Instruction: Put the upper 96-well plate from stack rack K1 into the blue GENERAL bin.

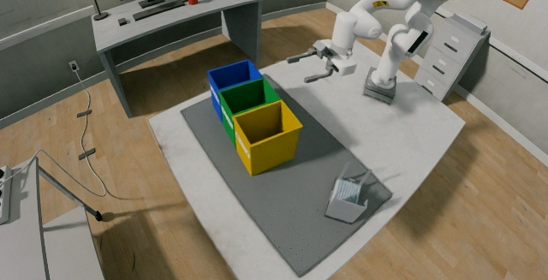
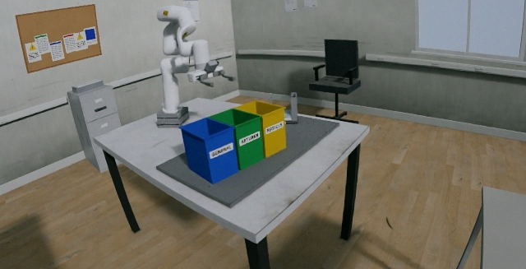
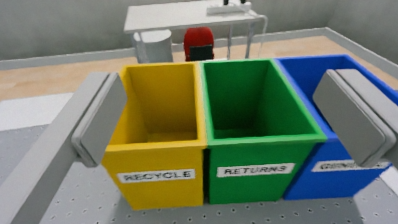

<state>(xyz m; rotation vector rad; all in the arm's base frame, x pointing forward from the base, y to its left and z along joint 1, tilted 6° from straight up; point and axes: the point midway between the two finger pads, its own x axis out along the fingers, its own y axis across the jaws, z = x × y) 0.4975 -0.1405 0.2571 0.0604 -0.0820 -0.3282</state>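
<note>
"Which step was shown?" asked the student.

"Probably the approach to pick-up," the tutor replied. "The pincer [image 1: 300, 69] [image 2: 223, 81] [image 3: 227, 119] stood partly open, its fingers apart with nothing between them, raised on the arm's side of the bins."

"And the plate?"

"Clear plateware [image 1: 348, 191] sat inside rack K1 [image 1: 344, 207] [image 2: 293, 104], near a corner of the mat [image 1: 291, 211] [image 2: 304, 137] [image 3: 90, 205]. Whether both plates were there could not be told, so the upper one was only presumed present."

"What did the next move require?"

"A swing to the rack, then a level descent astride the upper plate alone; too deep a grip would have risked the lower one."

"What edges mattered?"

"K1's tall uprights left little side room. The blue GENERAL bin [image 1: 216, 106] [image 2: 223, 168] [image 3: 320, 185], the green bin [image 1: 229, 122] [image 2: 251, 155] [image 3: 250, 187] and the yellow bin [image 1: 274, 153] [image 2: 275, 146] [image 3: 165, 200] stood upright in a close row, so a clipped rim could have tipped its neighbour too. The arm's side of the counter [image 1: 411, 139] [image 2: 136, 137] offered the more open path."
</note>
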